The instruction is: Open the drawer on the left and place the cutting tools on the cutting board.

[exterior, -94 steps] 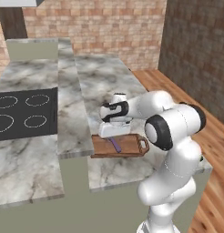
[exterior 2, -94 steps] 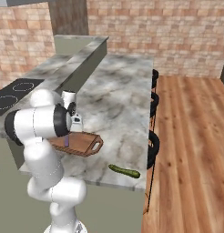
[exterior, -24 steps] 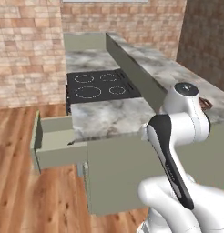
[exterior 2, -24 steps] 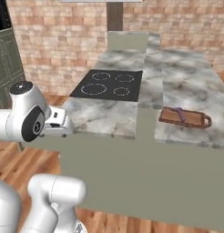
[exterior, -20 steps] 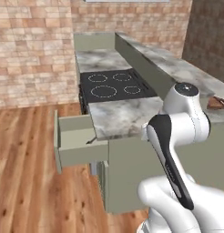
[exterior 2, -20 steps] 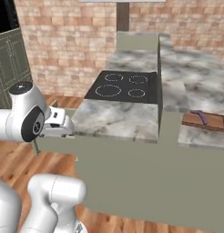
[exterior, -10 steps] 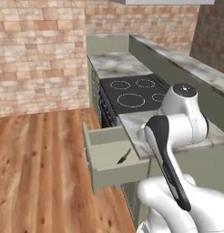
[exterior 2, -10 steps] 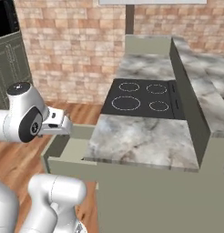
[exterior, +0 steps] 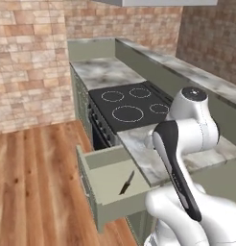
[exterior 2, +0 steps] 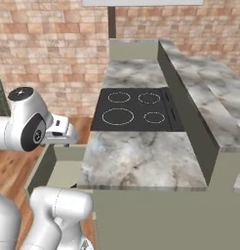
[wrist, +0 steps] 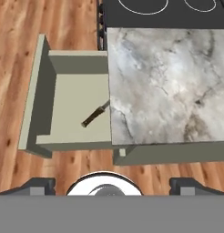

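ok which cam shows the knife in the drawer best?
Hand view: it looks straight down on the knife in the open drawer, its tip under the counter edge. Left base view shows the knife smaller and oblique. Right base view shows the drawer wall.

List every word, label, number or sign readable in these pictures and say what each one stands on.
None: no readable text in any view.
The cooktop bears only white burner rings, no words or numbers.
The open drawer, the knife in it, the marble counter, the brick wall and the gripper carry no lettering, label or brand.
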